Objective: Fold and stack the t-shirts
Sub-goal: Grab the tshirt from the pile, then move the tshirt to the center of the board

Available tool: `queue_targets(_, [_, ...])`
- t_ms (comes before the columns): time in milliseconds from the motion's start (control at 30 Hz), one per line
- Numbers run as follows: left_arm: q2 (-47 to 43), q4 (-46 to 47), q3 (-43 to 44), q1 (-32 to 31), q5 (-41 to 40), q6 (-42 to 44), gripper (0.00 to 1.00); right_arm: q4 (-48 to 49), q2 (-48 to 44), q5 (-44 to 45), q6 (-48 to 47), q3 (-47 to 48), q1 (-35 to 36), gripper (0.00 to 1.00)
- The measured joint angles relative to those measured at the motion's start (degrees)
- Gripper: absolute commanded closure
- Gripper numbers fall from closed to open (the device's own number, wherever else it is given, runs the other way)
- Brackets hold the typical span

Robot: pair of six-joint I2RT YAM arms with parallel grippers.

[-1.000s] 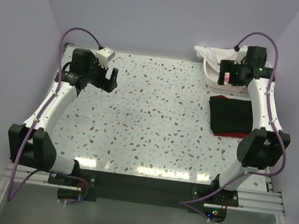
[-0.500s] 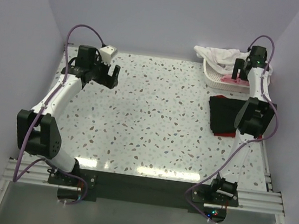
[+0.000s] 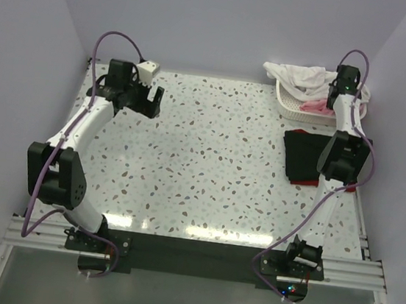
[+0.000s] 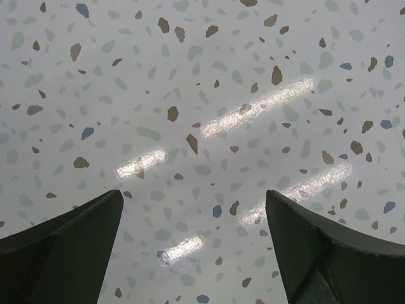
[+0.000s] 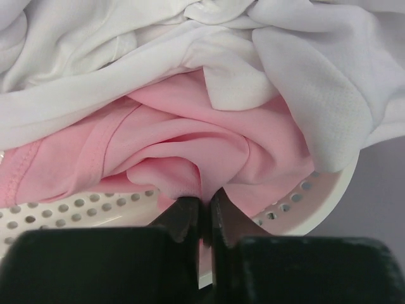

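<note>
Finding the pink shirt [image 5: 190, 152] bunched in the basket [image 5: 319, 190] at the far right corner of the table [image 4: 190, 95], right at the tips of the right gripper [image 5: 202, 206]. Lying half under the white shirt [image 5: 297, 63], heaped over it from behind and from the right and spilling across the basket's rim. Sending one soft pink fold down between the two fingers, just above the basket's holed wall.

Pinching that fold with the right jaws drawn almost together, showing only a thin dark slit between them. Gripping pink cloth and nothing else. Not managing to tell whether the tips are also touching the basket's wall.

Reaching the right arm far forward from its base along the right edge of the table. Hanging its elbow above the folded black shirt [image 3: 303, 153], stacked on the red shirt [image 3: 304, 182] just in front of the basket. Tipping the wrist down into the basket.

Holding the left gripper [image 4: 193, 202] wide open above the bare speckled table, gripping nothing. Showing both fingers [image 4: 69, 234] set well apart, with only tabletop between them. Stretching the left arm up the left side of the table, elbow low near the base, wrist near the far left corner, jaws pointing toward the middle. Staying well apart from every shirt.
</note>
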Motion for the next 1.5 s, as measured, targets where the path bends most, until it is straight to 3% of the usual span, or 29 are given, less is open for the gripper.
queue_targets(200, [1.6,-0.1,2.9,0.0,0.3,0.3,0.00,-0.2,-2.6,-3.5,1.9,-0.9,-0.3,1.00])
queue_targets(467, [2.2,0.7,3.2,0.0,3.0,-0.2,0.00,-0.6,-21.7,-9.5,5.2,-5.6,0.3,1.00])
queue_targets(767, [3.1,1.1,3.8,0.0,4.2,-0.7,0.00,1.4,-29.2,-18.1,10.8,8.0,2.3,1.00])
queue_targets(900, [3.1,1.2,5.6,0.3,4.3,-1.9,0.00,2.9,-31.8,-21.2,11.2,7.7,7.8,1.00])
queue_targets(1100, [3.1,1.3,9.0,3.6,6.9,-5.8,0.00,5.4,-39.0,-26.5,10.0,0.9,23.4,1.00])
queue_targets(1167, [3.1,1.3,9.8,5.1,8.1,-6.8,0.00,5.6,-42.9,-29.7,9.7,-4.7,28.0,0.82])
queue_targets(1233, [3.1,1.0,10.3,6.3,9.1,-7.1,0.00,5.3,-46.1,-30.6,9.1,-11.9,29.6,0.49])
queue_targets(1267, [3.0,0.6,10.3,6.8,9.5,-7.0,0.00,5.2,-50.1,-29.9,8.2,-16.8,29.5,0.26])
queue_targets(1400, [2.4,-2.6,9.3,8.1,11.9,-2.8,0.00,1.5,-53.8,-26.4,4.0,-28.5,22.8,0.08])
queue_targets(1500, [-0.2,-4.4,6.1,8.3,13.6,1.2,0.00,-3.9,-48.2,-25.4,2.0,-29.9,17.2,0.06])
